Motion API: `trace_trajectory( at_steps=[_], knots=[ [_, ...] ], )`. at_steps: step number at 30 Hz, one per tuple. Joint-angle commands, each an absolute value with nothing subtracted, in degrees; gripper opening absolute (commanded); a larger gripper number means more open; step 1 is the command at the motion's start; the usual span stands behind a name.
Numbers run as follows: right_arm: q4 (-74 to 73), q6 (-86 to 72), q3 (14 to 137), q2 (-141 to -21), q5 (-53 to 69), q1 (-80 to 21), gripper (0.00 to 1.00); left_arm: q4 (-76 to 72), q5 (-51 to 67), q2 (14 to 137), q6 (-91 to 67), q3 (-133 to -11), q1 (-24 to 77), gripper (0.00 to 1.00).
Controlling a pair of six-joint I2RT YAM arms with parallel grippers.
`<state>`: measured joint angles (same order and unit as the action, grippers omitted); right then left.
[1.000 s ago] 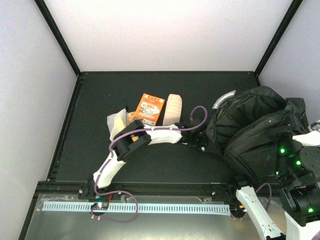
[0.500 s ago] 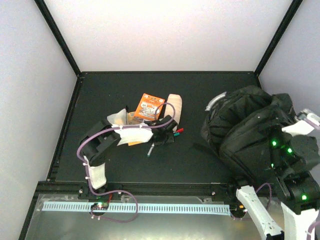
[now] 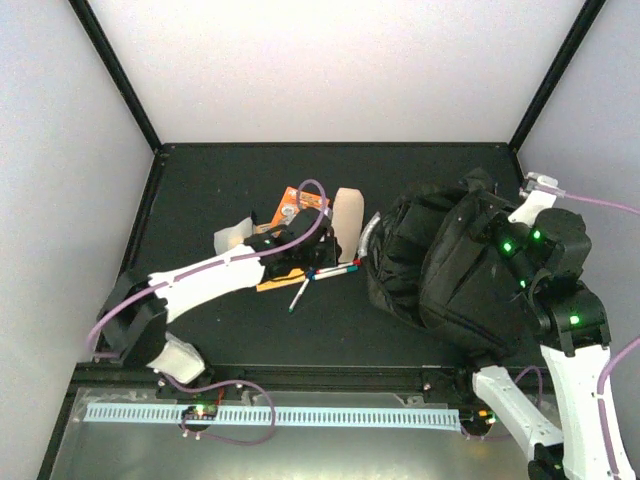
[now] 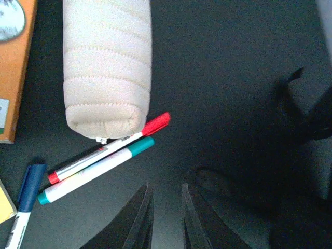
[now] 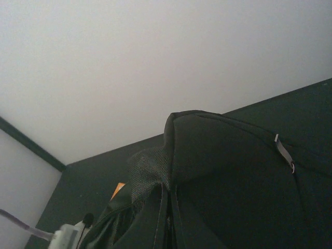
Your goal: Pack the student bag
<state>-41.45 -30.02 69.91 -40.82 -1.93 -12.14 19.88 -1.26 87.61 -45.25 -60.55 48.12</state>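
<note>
Count on desk [image 3: 220, 180]: 1 student bag [image 3: 440, 285], 3 markers (red cap [image 4: 111, 149], teal cap [image 4: 98, 167], blue cap [image 4: 27, 199]), 1 beige quilted case [image 4: 106, 62], 1 orange box [image 3: 297, 203], 1 whitish pouch [image 3: 231, 238].

Bag lies on the desk's right half. Its grey handle [image 3: 368, 234] points left at the markers; its long axis runs left to right, dipping towards the near right.

Left fingers [image 4: 142, 218] are narrowly apart, with nothing between them, above bare desk just near of the markers. Right fingers are hidden, closed on a fold of bag fabric.
</note>
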Motion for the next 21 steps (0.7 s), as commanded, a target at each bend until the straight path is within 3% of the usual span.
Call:
trace_trajectory(
  at_steps=[1,8,10,16,21],
  knots=[
    [-33.69,-29.19,70.99,-42.08,5.03,-12.05,0.02,22.86,-0.79,80.88,-41.13,-61.59,47.38,0.18],
    [-36.23,-28.19,73.18,-45.25,11.55,-12.07,0.02,26.26,-0.20,71.86,-37.79,-60.45,44.85,0.26],
    [-37.38,-27.83,73.24,-45.72,12.98,-12.06,0.02,26.30,0.14,69.13,-36.95,-59.26,44.23,0.38],
    [-39.54,-27.42,72.79,-47.32,16.12,-12.05,0.02,22.67,0.69,60.02,-35.13,-54.42,43.68,0.59],
    [-40.15,-27.50,72.70,-49.50,19.54,-12.10,0.02,20.47,3.43,54.45,-33.80,-51.71,43.51,0.86]
  ],
)
